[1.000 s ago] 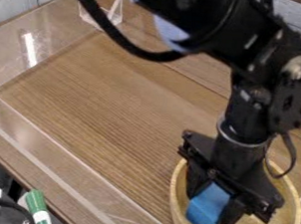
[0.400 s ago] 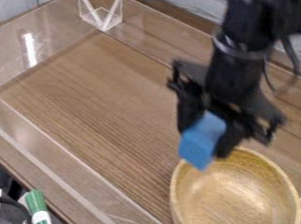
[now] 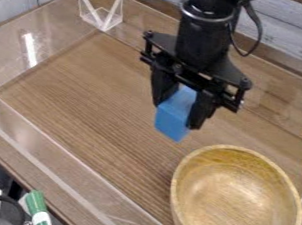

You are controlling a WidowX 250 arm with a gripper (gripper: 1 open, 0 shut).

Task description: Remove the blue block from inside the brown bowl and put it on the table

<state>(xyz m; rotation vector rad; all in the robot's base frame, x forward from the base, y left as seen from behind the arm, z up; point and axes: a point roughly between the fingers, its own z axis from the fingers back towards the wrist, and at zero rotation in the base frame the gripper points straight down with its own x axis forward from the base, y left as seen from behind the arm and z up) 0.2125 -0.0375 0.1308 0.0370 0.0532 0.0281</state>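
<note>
The blue block (image 3: 177, 117) hangs in the air over the table (image 3: 89, 88), left of and above the brown bowl (image 3: 237, 201). My gripper (image 3: 183, 104) is shut on the blue block, its black fingers clamping the block's upper part from both sides. The bowl sits empty at the front right of the table, its speckled tan inside fully in view. The black arm rises from the gripper toward the top of the frame.
Low clear acrylic walls (image 3: 54, 171) edge the table at the front and left. A clear folded stand (image 3: 99, 11) sits at the back left. A green-capped marker (image 3: 34, 212) lies outside the front wall at the bottom left.
The gripper lifted the blue block out of the bowl and carried it up and to the left, away from the bowl. The bowl now lies empty.
</note>
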